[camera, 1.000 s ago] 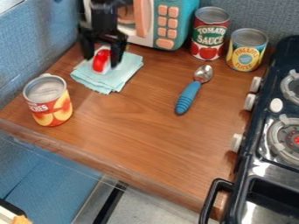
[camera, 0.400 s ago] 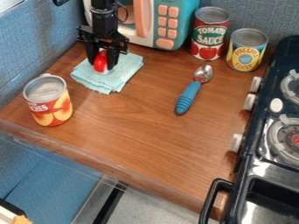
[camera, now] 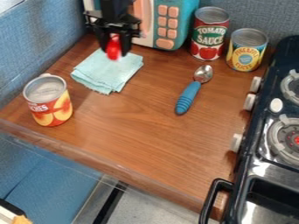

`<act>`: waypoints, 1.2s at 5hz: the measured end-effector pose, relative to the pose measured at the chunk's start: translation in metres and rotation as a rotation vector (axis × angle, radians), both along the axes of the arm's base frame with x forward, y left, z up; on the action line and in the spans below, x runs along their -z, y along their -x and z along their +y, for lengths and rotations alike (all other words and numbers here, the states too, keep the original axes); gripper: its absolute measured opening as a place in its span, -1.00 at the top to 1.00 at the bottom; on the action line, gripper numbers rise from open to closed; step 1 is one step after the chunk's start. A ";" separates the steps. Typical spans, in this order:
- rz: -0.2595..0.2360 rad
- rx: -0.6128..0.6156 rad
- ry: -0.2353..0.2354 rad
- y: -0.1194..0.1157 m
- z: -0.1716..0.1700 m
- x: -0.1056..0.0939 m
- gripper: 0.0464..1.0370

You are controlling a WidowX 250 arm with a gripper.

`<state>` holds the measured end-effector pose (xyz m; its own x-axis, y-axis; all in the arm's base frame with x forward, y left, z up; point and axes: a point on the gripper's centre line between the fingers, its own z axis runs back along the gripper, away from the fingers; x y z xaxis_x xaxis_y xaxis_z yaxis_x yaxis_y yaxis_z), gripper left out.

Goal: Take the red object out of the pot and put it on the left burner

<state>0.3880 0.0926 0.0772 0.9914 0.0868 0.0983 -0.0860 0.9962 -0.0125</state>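
Observation:
The black gripper (camera: 115, 43) hangs at the upper left, in front of the microwave and above the folded cloth. It is shut on the red object (camera: 113, 50), which is raised off the cloth, its upper part hidden between the fingers. At the right edge is the stove, with one burner (camera: 286, 139) nearer the camera and another (camera: 292, 85) behind it, partly cut off by the edge.
A light teal cloth (camera: 107, 72) lies under the gripper. An orange can (camera: 52, 105) stands at left, a blue-handled spoon (camera: 189, 96) lies mid-counter. Behind are the microwave (camera: 169, 26), tomato can (camera: 208, 37) and yellow can (camera: 246, 52). A black handle (camera: 215, 192) juts out at lower right.
The gripper came down slightly over the red object on the cloth, then rose and shifted a little right, lifting the object with it. The cloth stayed where it was.

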 end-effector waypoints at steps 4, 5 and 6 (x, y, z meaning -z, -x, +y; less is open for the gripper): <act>0.111 0.250 0.017 0.112 -0.141 0.031 -0.07; 0.117 0.272 0.015 0.113 -0.152 0.037 -0.07; 0.161 0.272 0.016 0.117 -0.162 0.054 -0.07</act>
<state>0.2707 -0.0693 0.0235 0.9811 -0.1835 -0.0608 0.1815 0.9827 -0.0363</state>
